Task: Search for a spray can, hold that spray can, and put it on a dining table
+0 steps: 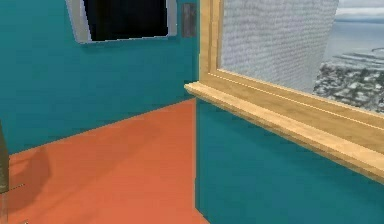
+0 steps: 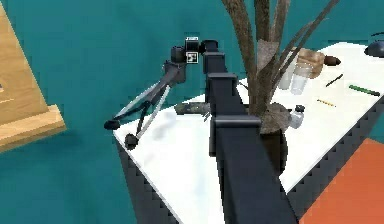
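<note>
Both views evenly lit, medium bright, no glare. Forward view: window (image 1: 285,40) is the brightest patch, soft shadow on floor (image 1: 120,160) lower left. Arm side view: table (image 2: 180,165) top pale, arm (image 2: 240,140) top faintly sheened. Uprights lean near edges.

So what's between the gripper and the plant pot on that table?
Arm side view: a small dark object lies on the white table between gripper and plant pot; the arm bar also crosses there.
</note>
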